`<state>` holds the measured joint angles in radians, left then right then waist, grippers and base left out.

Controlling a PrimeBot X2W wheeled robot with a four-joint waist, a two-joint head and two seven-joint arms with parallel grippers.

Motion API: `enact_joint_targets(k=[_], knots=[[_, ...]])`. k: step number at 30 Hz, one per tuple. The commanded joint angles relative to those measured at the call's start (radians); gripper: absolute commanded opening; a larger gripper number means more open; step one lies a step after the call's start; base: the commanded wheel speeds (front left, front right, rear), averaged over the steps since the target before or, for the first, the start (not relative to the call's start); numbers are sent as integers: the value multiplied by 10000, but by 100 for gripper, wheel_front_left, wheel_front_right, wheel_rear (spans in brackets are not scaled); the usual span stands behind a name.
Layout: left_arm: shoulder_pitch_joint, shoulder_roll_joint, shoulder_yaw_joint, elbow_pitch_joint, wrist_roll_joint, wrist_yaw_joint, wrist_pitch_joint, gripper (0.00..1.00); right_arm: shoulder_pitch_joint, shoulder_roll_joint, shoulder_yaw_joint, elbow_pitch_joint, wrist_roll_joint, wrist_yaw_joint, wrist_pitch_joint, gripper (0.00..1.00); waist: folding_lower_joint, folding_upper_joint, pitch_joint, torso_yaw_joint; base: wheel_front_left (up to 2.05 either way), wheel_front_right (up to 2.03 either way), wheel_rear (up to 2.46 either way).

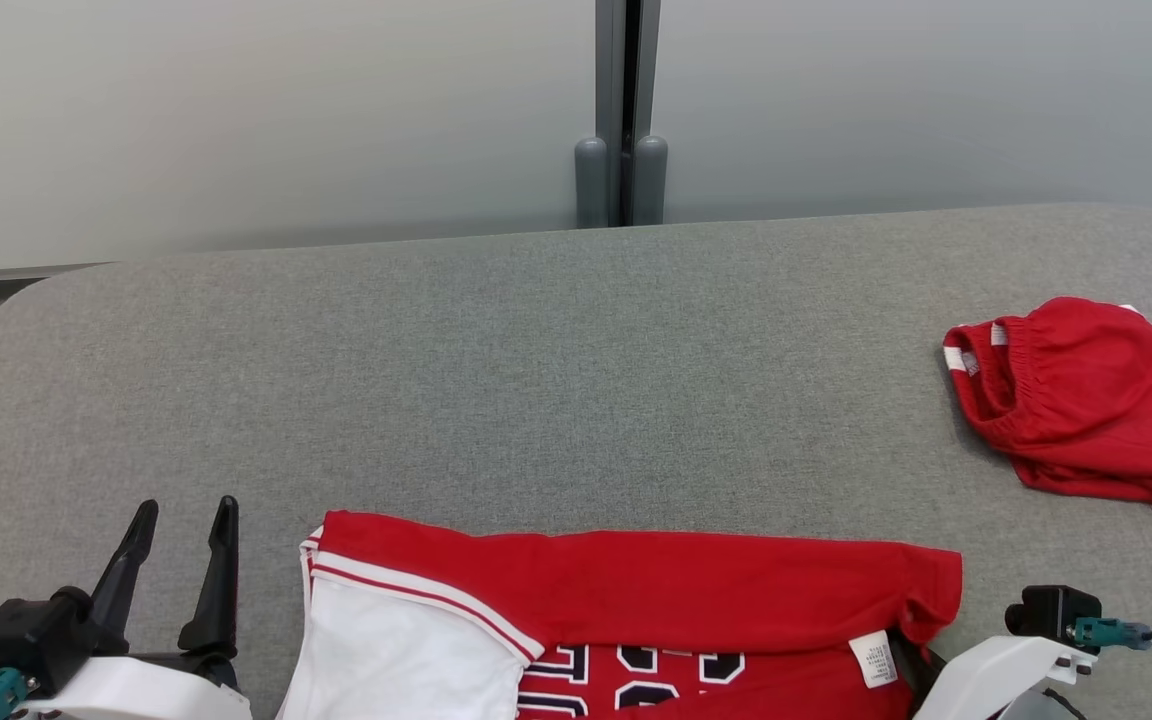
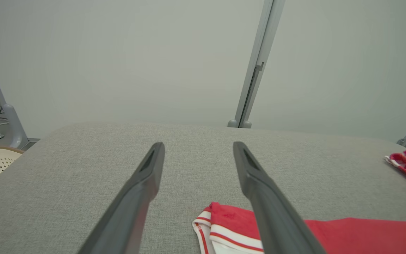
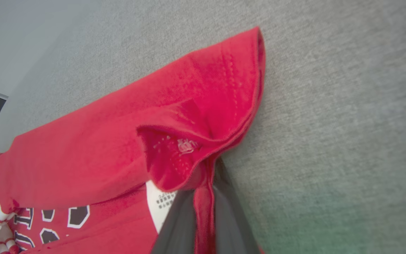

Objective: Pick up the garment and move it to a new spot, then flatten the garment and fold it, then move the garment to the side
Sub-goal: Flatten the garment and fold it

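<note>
At the lower left of the head view, the left arm (image 1: 126, 690) sits low over the grey bench (image 1: 556, 380), left jaws spread wide and empty, fingers (image 1: 214, 570) pointing up the frame. The red and white garment (image 1: 636, 590) lies along the bottom centre. At lower right, the right arm (image 1: 986, 670) angles inward, right jaws pinched on the garment's right corner. Another red cloth (image 1: 1086, 400) lies well apart at the right edge.
</note>
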<state>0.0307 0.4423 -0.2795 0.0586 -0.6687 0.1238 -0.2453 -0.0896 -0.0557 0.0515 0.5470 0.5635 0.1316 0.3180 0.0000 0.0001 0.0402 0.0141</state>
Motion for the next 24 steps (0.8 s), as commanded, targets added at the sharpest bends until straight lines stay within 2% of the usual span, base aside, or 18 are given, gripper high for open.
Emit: enact_joint_targets(k=[1, 7, 15, 24], knots=[[-149, 40, -10, -7, -29, 32, 45, 100, -53, 58, 35, 92, 85, -16, 137, 0, 0, -1, -31, -11, 0, 0, 0], [-63, 27, -18, -61, -65, 90, 28, 100, -360, -276, -381, -494, 255, -16, -108, 0, 0, -1, -77, -61, 0, 0, 0], [-26, 42, 56, -132, -76, 185, 3, 100, -701, -868, -1180, -1267, -207, -16, -254, 0, 0, -1, -102, -30, 0, 0, 0], [73, 1, -23, -103, -153, 237, 36, 100, -71, -314, -30, -4069, -434, -10, 353, 0, 0, -1, -356, 298, 0, 0, 0]])
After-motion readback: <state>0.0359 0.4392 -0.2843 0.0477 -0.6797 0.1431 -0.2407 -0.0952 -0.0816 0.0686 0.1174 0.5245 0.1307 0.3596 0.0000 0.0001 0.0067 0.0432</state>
